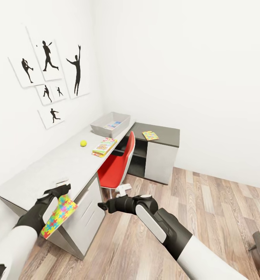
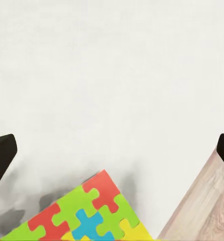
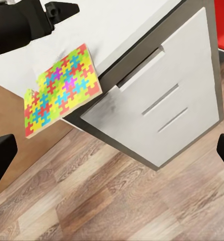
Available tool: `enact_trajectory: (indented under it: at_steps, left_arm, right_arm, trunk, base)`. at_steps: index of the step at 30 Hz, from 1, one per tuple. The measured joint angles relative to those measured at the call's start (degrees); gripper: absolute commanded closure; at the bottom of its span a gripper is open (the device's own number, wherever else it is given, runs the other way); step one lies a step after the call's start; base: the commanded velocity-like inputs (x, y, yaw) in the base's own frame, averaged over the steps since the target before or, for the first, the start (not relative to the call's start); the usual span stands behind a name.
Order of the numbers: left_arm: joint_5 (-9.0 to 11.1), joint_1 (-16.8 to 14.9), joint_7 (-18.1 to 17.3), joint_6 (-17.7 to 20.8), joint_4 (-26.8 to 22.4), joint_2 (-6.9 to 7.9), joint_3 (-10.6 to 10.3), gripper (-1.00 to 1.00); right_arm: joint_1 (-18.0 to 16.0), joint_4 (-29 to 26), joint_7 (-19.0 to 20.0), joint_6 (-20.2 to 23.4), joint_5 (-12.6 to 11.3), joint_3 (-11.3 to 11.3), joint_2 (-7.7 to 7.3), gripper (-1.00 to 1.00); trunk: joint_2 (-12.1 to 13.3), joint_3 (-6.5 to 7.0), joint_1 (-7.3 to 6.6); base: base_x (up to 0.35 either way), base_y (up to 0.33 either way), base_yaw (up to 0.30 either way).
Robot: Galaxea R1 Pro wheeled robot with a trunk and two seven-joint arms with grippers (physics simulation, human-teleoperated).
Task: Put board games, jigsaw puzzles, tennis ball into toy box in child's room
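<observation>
Over table (image 1: 48, 167) edge: left end effector (image 1: 61, 193) spread, empty, above jigsaw puzzle (image 1: 59, 216); right end effector (image 1: 102, 206) spread, empty.

Multicolour patchwork jigsaw puzzle (image 1: 59, 216), red chair (image 1: 116, 168), yellow-grn tennis ball (image 1: 83, 143)

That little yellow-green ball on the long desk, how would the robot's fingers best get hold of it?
Probably from straight above, the fingers closing across the middle of the tennis ball. It is round, so any pair of opposite sides serves, and it sits alone on the table, apart from the board game and toy box. The right gripper looks free; the left gripper holds nothing either.
</observation>
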Motion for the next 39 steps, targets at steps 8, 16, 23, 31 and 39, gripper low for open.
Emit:
enact_trajectory:
  at_steps: [8, 16, 23, 31, 39]
  left_arm:
    - [4.3, 1.3, -0.2, 9.9, -10.5, 0.71, 0.4, -1.00]
    - [11.4, 8.6, -0.4, 27.6, -31.5, 1.05, 5.8, -1.00]
    - [14.0, 12.0, -10.4, 44.2, -42.5, 1.16, 13.2, -1.00]
    - [14.6, 12.6, -24.0, 48.2, -43.3, 5.02, 17.1, -1.00]
    - [14.6, 15.3, -37.2, 48.5, -42.5, 8.99, 18.0, -1.00]
  right_arm:
    - [0.0, 0.3, 0.0, -1.3, -0.1, -0.1, -0.12, -1.00]
    - [0.0, 3.1, 0.3, -3.4, -0.4, -2.5, -0.18, -1.00]
    - [0.0, 3.9, 0.8, -3.5, -0.6, -4.8, -0.22, -1.00]
    - [0.0, 5.8, 0.9, -3.6, -0.6, -7.1, -0.24, -1.00]
    - [0.0, 10.1, 5.6, -3.3, -0.8, -14.5, -0.17, -1.00]
  trunk:
    - [0.0, 0.00, 0.00]
    - [0.0, 0.00, -0.01]
    - [0.0, 0.00, 0.00]
    - [0.0, 0.00, 0.00]
    - [0.0, 0.00, 0.00]
  base:
    - [0.000, 0.000, 0.000]
    - [0.000, 0.000, 0.000]
    - [0.000, 0.000, 0.000]
    - [0.000, 0.000, 0.000]
    - [0.000, 0.000, 0.000]
